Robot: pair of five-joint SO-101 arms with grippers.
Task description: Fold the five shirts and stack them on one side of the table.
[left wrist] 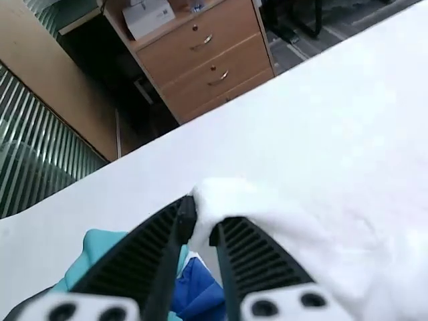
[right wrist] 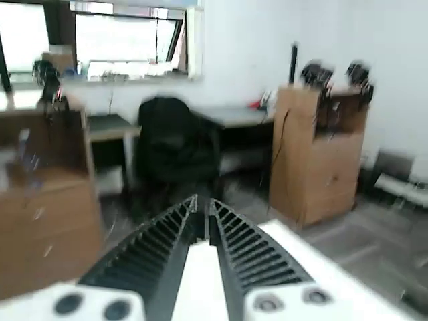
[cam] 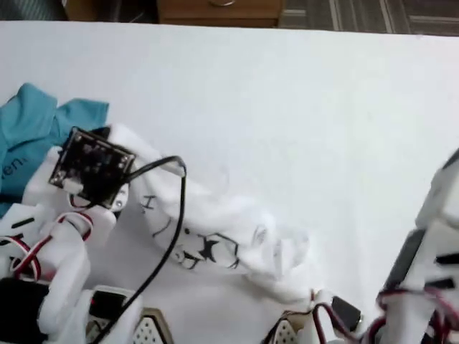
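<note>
The white shirt (cam: 215,233) is found crumpled on the table (cam: 301,100), toward 6 o'clock of the high view's middle, with its long axis laid from 10 o'clock to 4 o'clock. Its 10 o'clock end is pinched by the left gripper (left wrist: 200,224), whose ribbed black jaws are seen clamped on a fold of the cloth. The 4 o'clock end lies free and is judged nearer to the right arm (cam: 423,272), which is placed at the 4 o'clock corner. The right gripper (right wrist: 202,210) is held up off the table and aimed at the room, its jaws brought together on nothing. The coming move is judged to turn on this axis: the shirt has to be drawn out along it before a fold can be made.

The shirt is a soft, limp knit, bunched in rounded ridges, and a black line print is shown on its upper face. A teal shirt (cam: 32,125) is laid at 9 o'clock, just beside the held end. A blue cloth (left wrist: 197,294) is glimpsed under the left jaws, possibly another shirt. The table is matte, white and smooth.
</note>
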